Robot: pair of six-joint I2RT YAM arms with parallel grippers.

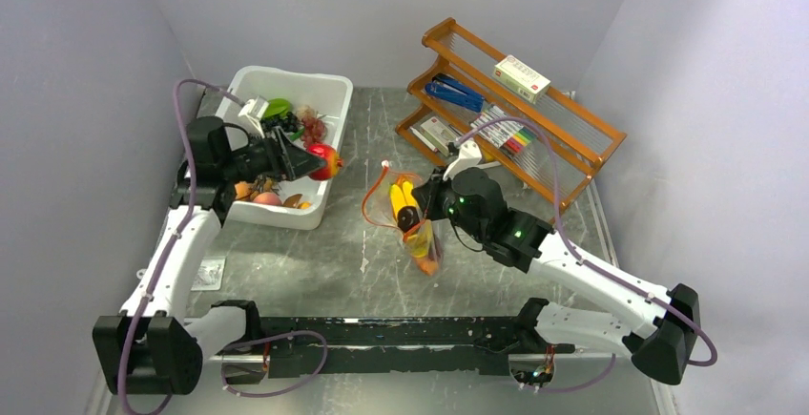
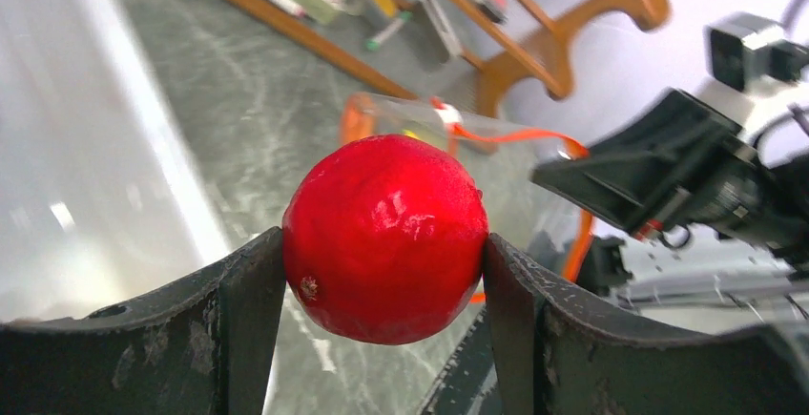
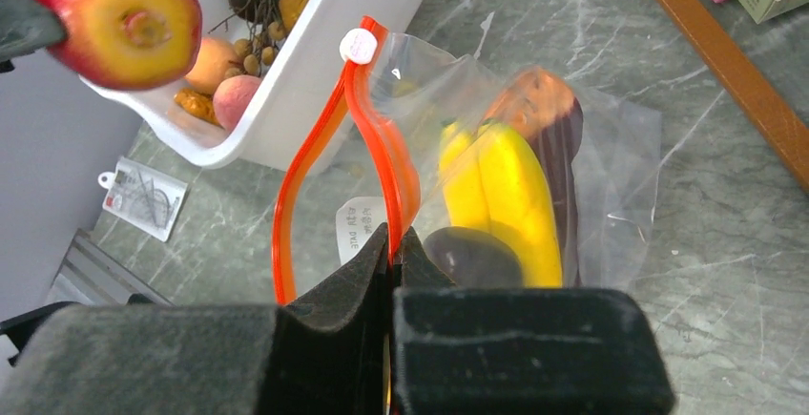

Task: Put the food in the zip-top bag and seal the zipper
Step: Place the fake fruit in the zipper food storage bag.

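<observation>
My left gripper [image 2: 385, 277] clamps a red round fruit [image 2: 384, 224] in the air beside the white bin [image 1: 332, 105]; my right gripper [image 3: 394, 243] pinches the zipper [image 3: 307, 162] of the open-mouthed zip-top bag [image 3: 620, 138], banana bunch [image 3: 506, 196] inside, its mouth held up above the table [image 1: 315, 262]

Enclosure: 3 plain walls, pale lavender-grey, at back [image 1: 382, 14], left [image 1: 76, 100] and right [image 1: 706, 100]. Work surface: 1 table [image 1: 315, 262], grey stone-pattern top with white veining. Furniture: 1 orange-brown wooden rack [image 1: 582, 113], standing at the table's far right, set at an angle, near the right wall. Lighting even and diffuse; shadows soft; glare on the tabletop.
</observation>
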